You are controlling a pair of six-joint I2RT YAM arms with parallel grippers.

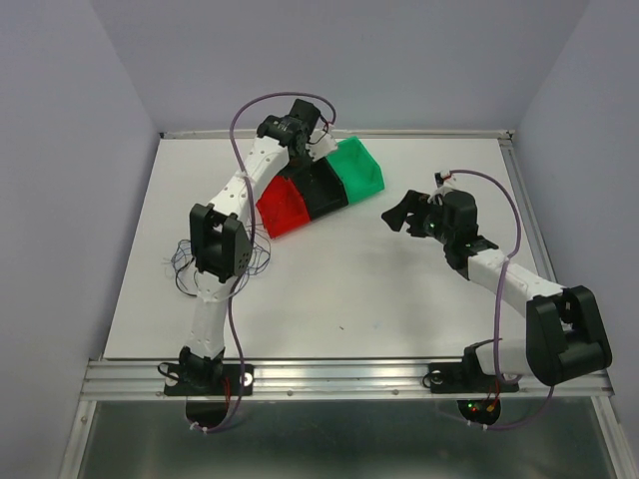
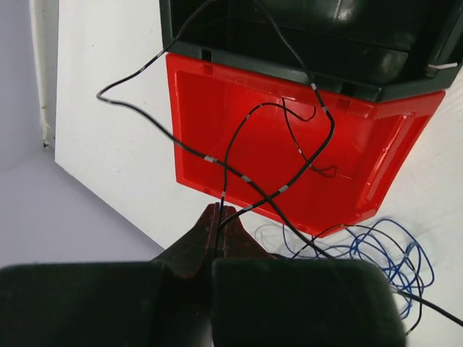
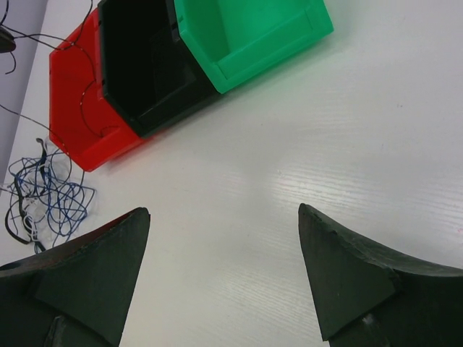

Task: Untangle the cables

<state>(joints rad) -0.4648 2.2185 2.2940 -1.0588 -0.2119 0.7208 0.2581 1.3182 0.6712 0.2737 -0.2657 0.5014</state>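
Loosely, black cable (image 2: 208, 158) loops over red bin (image 2: 365, 163) — nipped in left pincer (image 2: 218, 215), right pincer (image 3: 223, 210) wide

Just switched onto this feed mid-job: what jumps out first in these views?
The left gripper is pinched shut on a black cable looping over the red bin. A scribbly clump of blue, black and whitish cables lies by the left arm; the right gripper hangs open.

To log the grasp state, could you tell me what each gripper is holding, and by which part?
The left gripper pinches a black cable at its fingertips, apparently mid-length, with strands leaving both ways. The right gripper is open and empty.
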